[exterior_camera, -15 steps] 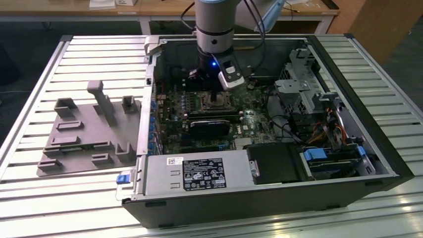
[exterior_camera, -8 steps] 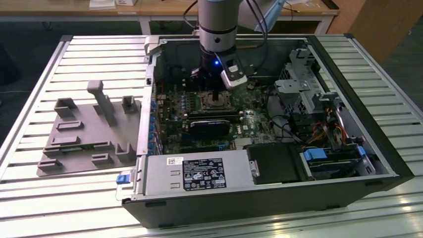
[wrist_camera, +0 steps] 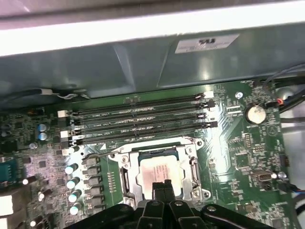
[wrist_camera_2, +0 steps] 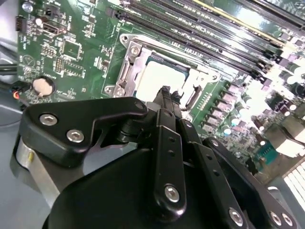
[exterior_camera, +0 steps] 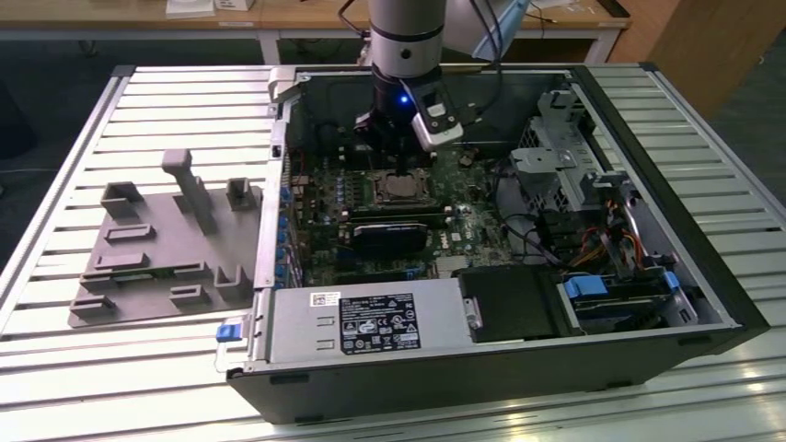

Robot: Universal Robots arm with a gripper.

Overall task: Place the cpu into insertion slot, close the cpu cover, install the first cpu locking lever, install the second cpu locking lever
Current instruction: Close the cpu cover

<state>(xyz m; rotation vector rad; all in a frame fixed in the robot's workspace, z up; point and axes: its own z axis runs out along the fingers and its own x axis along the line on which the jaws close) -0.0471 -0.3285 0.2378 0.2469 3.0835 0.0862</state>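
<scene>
Your claw (wrist_camera: 162,185) has its black, matte fingers pressed together with nothing between them. The tips sit low over one edge of the socket, and you cannot tell whether they touch it. The cpu (wrist_camera: 159,169), a flat square with a pale metallic face, lies in the insertion slot (exterior_camera: 399,189) on the green circuit board (wrist_camera: 238,143). The cpu cover (wrist_camera_2: 128,71), a dull silver frame, lies flat around it.

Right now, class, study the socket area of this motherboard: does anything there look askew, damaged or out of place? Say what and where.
Nothing stands out. In the first wrist view the cpu lies flat and square inside the window of the cpu cover, which sits level around it. The gripper, shut, is at one edge of the cpu.
</scene>
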